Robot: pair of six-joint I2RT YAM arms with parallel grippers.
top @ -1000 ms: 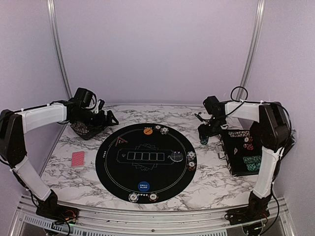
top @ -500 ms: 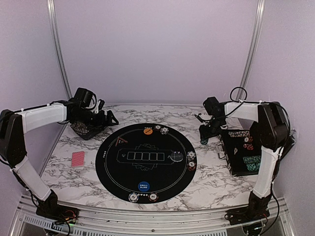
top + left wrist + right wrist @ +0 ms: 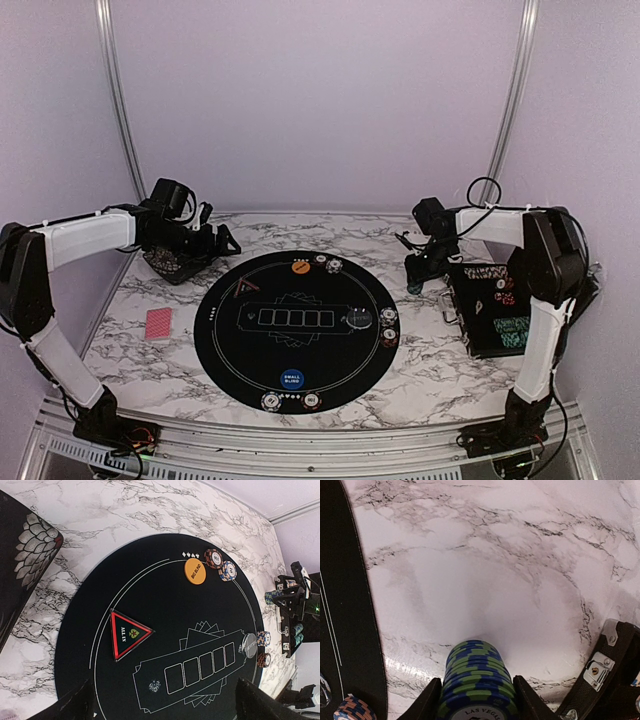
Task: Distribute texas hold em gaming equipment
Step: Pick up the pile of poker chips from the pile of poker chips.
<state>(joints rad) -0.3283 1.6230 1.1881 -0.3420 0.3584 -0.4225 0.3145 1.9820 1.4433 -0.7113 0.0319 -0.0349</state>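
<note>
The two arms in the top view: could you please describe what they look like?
The left arm and right arm match: white shell links, black joint housings, black jaws. Thin black cables loop out near each wrist.

desk [image 3: 495, 570]: marble-look, smooth, slight gloss. mat [image 3: 165, 610]: matt black, probably rubber or cloth. chip stack [image 3: 475, 680]: smooth plastic. case latch [image 3: 596, 670]: shiny metal.
</note>
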